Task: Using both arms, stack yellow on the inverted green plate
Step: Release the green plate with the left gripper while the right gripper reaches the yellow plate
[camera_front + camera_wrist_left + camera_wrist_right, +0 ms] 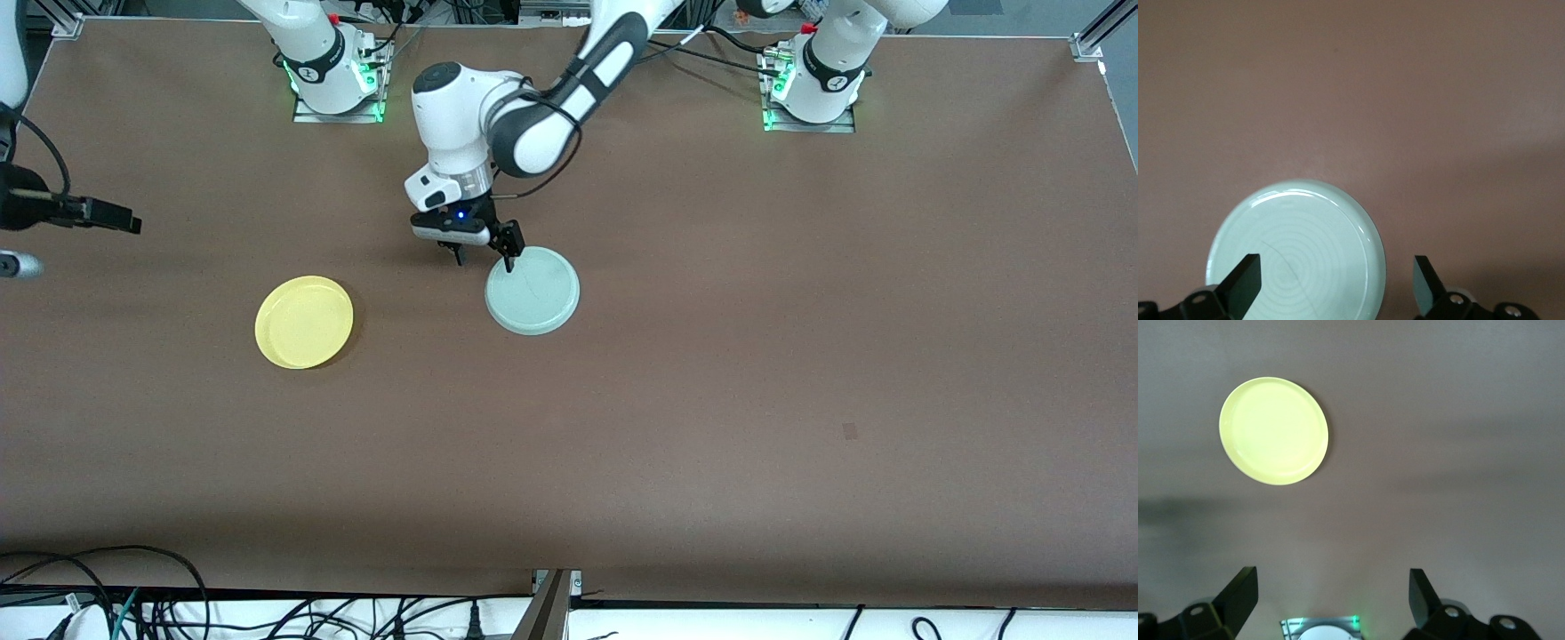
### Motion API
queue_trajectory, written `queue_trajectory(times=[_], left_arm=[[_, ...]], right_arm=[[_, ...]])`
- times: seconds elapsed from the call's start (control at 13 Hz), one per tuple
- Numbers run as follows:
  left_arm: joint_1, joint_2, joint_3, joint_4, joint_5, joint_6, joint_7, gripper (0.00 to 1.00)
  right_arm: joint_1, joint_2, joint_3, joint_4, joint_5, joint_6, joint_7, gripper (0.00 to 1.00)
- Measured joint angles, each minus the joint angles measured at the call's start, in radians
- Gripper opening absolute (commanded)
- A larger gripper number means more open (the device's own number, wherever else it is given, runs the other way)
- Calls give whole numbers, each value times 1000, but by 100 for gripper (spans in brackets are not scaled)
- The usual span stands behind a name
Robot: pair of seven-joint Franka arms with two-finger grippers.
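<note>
The pale green plate [532, 291] lies near the table's middle, seemingly base up, with concentric rings showing in the left wrist view [1298, 253]. My left gripper [484, 262] is open, low over the plate's edge toward the right arm's end. In the left wrist view [1336, 261] one finger is over the plate and the other over bare table. The yellow plate [304, 321] lies rim up toward the right arm's end and also shows in the right wrist view [1273, 431]. My right gripper [1331, 577] is open and empty, high above the table; that arm is moving.
The brown table [711, 373] carries only the two plates. The arm bases [813, 89] stand along its edge farthest from the front camera. Cables [133, 604] hang below its nearest edge.
</note>
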Motion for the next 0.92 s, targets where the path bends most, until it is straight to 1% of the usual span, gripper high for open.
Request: queue_trajectory(times=[0.08,0.23,0.46,0.62,0.69,0.77,0.92], left_arm=[[34,-35,-1,-1,-47,-45,51,100],[102,-108,-5,-2,-91,-174,139,100],[197,-226,-7,-1,-152,-334,197,100],[282,-305,-7,-2,-187,-452,299,100],[326,-341,-8,-2,-193,-506,349,100],[372,-374,-9,-3,-205,-556,401,100],[461,-434,-8,-5,-235,-637,516,100]], right_arm=[[0,30,0,-11,0,50,-8,100],[-1,85,0,-54,14,161,-69,100],[-4,164,0,-127,87,316,-105,100],[-6,236,0,-155,163,399,-139,98],[-6,277,0,-160,193,447,-171,89],[-7,316,0,-160,220,485,-194,83],[-7,369,0,-161,262,522,-219,75]])
